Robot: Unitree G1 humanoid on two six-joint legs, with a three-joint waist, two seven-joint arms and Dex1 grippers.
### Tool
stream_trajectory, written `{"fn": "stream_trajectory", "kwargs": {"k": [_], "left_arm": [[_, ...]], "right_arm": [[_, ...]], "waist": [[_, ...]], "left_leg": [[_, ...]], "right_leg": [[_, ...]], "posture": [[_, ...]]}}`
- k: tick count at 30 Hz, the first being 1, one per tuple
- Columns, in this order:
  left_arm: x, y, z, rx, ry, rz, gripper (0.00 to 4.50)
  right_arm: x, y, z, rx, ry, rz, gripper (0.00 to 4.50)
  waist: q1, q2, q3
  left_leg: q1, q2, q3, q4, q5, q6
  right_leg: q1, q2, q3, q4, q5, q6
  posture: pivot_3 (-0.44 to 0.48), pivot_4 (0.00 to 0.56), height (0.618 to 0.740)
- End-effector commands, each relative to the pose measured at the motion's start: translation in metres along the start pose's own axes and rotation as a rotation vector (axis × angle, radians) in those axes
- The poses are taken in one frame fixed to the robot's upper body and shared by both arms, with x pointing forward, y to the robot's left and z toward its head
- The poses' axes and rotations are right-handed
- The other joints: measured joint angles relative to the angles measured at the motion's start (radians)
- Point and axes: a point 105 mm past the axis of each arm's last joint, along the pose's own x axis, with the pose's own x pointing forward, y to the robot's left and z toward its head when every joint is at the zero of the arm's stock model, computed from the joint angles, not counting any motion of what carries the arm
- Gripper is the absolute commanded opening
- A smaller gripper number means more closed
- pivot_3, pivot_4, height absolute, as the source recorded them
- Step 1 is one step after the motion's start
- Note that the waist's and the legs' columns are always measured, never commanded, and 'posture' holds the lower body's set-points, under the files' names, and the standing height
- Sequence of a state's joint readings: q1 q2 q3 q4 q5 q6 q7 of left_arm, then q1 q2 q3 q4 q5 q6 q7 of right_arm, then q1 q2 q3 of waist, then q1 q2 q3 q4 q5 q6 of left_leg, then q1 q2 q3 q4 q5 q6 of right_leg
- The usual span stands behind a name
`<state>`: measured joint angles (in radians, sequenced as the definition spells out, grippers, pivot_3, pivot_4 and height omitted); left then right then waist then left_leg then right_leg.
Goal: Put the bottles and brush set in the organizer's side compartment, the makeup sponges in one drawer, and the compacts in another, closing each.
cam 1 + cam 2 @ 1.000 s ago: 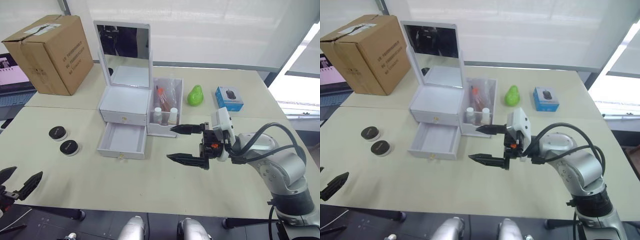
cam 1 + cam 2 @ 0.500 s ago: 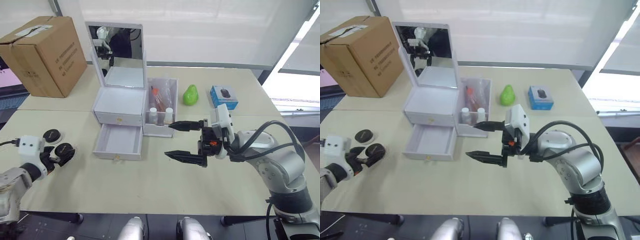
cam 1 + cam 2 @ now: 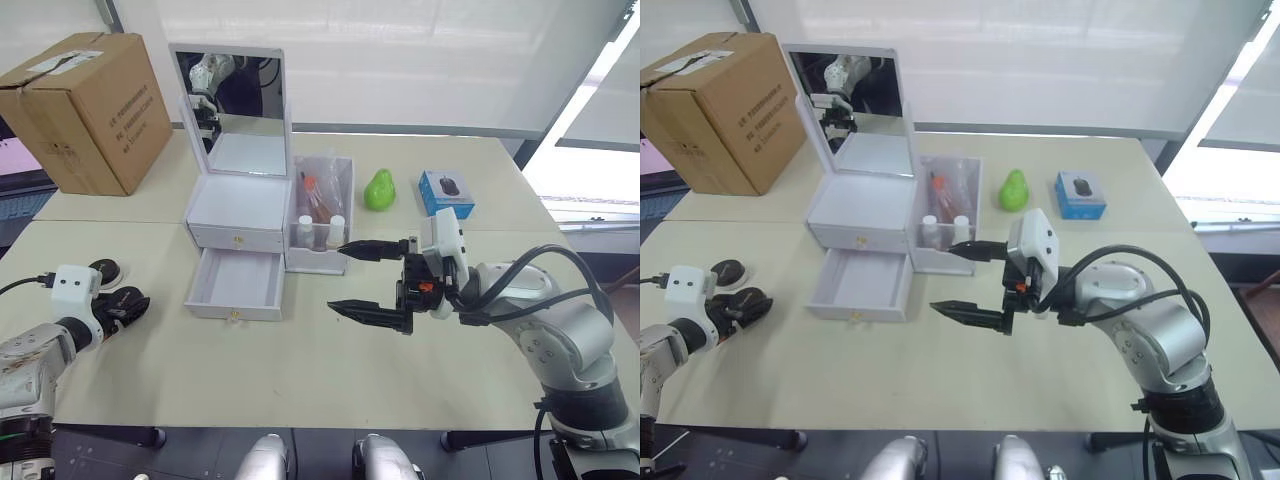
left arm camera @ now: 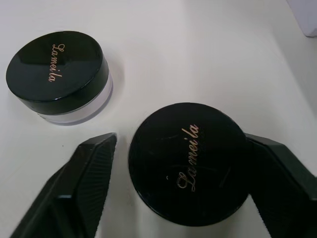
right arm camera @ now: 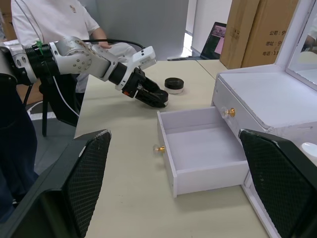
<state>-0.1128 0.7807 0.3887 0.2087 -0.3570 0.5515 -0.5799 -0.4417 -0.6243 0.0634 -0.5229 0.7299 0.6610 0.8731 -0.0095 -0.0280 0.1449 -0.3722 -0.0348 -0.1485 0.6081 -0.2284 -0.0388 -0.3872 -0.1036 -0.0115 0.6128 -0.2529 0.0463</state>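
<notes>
Left wrist view puts the left tool (image 4: 178, 193) around the nearer compact (image 4: 187, 170), fingers (image 4: 81, 183) spread to either side of it and not yet pressed in. Second compact (image 4: 59, 74) sits just beside it on the desk (image 4: 208, 54). Looks like a light, rigid puck with a glossy black lid, so probably slippery; best squeezed across the side wall, low, not on the lid edge. Over in the left eye view, right tool (image 3: 372, 281) hangs with fingers wide apart and nothing between them, near the organizer (image 3: 245, 210). Lower drawer (image 3: 238, 284) pulled out and bare inside, a likely home for both compacts. Bottles (image 3: 324, 231) already in the side compartment.
</notes>
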Motion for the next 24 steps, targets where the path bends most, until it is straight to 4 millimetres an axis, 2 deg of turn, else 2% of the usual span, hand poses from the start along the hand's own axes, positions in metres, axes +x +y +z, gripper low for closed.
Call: {"fn": "stream_trajectory", "kwargs": {"k": [1,5,7,9,11,13,15,17,19,21,24], "left_arm": [[0.0,-0.006,0.01,0.007,-0.029,-0.025,2.92],[-0.001,-0.006,0.009,-0.004,-0.027,-0.016,2.92],[-0.004,-0.004,0.02,0.01,-0.086,-0.01,2.92],[-0.009,-0.001,0.037,0.034,-0.165,-0.004,2.92],[-0.018,-0.009,0.065,0.062,-0.294,-0.061,2.92],[-0.031,-0.025,0.096,0.075,-0.434,-0.171,2.92],[-0.041,-0.053,0.112,0.128,-0.495,-0.343,2.92],[-0.046,-0.075,0.113,0.158,-0.486,-0.482,2.92],[-0.042,-0.094,0.102,0.207,-0.412,-0.598,2.92],[-0.035,-0.103,0.092,0.25,-0.35,-0.652,2.92],[-0.022,-0.105,0.082,0.296,-0.282,-0.665,2.92]], "right_arm": [[-0.003,0.003,0.009,-0.037,-0.018,0.001,4.5],[-0.003,0.002,0.009,-0.038,-0.016,-0.001,4.5],[-0.003,0.002,0.008,-0.038,-0.015,-0.003,4.5],[-0.003,0.002,0.008,-0.038,-0.012,-0.008,4.5],[-0.003,0.002,0.007,-0.037,-0.009,-0.014,4.5],[-0.004,0.002,0.006,-0.033,-0.004,-0.022,4.5],[-0.005,0.002,0.005,-0.03,0.001,-0.028,4.5],[-0.005,0.003,0.004,-0.028,0.005,-0.035,4.5],[-0.005,0.003,0.003,-0.027,0.005,-0.043,4.5],[-0.005,0.003,0.003,-0.027,0.003,-0.052,4.5],[-0.004,0.005,0.003,-0.028,0.0,-0.063,4.5]], "waist": [[0.001,0.0,0.0],[0.001,0.0,0.0],[0.001,0.0,0.0],[0.001,0.0,0.0],[0.001,-0.003,0.0],[0.004,-0.005,0.001],[0.008,-0.005,0.001],[0.008,-0.005,0.001],[0.007,-0.003,0.001],[0.006,-0.002,0.002],[0.003,-0.002,0.002]], "left_leg": [[0.0,0.0,0.0,0.0,0.0,0.0],[0.0,0.0,0.001,0.0,0.0,0.0],[0.0,0.0,0.001,0.0,0.0,0.0],[0.0,0.0,0.001,0.0,0.0,0.0],[0.0,0.0,0.001,0.0,0.0,0.0],[0.0,0.0,0.001,0.0,0.0,0.0],[-0.001,0.0,0.001,0.0,0.0,0.0],[-0.001,0.0,0.003,0.0,0.0,0.0],[0.0,0.0,0.006,0.0,0.0,0.0],[0.0,0.0,0.008,0.0,0.0,0.0],[0.0,0.001,0.009,0.0,0.001,0.001]], "right_leg": [[0.0,0.0,0.0,0.0,0.0,0.0],[0.0,-0.001,0.0,0.0,0.0,0.0],[0.0,-0.001,0.0,0.0,0.0,0.0],[0.0,-0.001,0.0,0.0,0.0,0.0],[0.0,-0.001,0.0,0.0,0.001,0.0],[0.0,-0.001,0.0,0.0,0.001,0.0],[0.0,-0.001,-0.001,-0.001,0.001,0.0],[0.0,-0.003,0.0,-0.001,0.001,0.0],[0.0,-0.003,0.002,-0.001,0.001,0.0],[0.001,-0.003,0.003,-0.001,0.002,0.0],[0.001,-0.002,0.003,0.0,0.002,0.0]], "posture": [[0.0,0.15,0.733],[0.0,0.15,0.733],[0.0,0.15,0.733],[0.0,0.15,0.733],[0.0,0.15,0.733],[0.0,0.15,0.733],[0.0,0.15,0.733],[0.0,0.15,0.733],[0.0,0.15,0.733],[0.0,0.15,0.733],[0.0,0.15,0.733]]}}
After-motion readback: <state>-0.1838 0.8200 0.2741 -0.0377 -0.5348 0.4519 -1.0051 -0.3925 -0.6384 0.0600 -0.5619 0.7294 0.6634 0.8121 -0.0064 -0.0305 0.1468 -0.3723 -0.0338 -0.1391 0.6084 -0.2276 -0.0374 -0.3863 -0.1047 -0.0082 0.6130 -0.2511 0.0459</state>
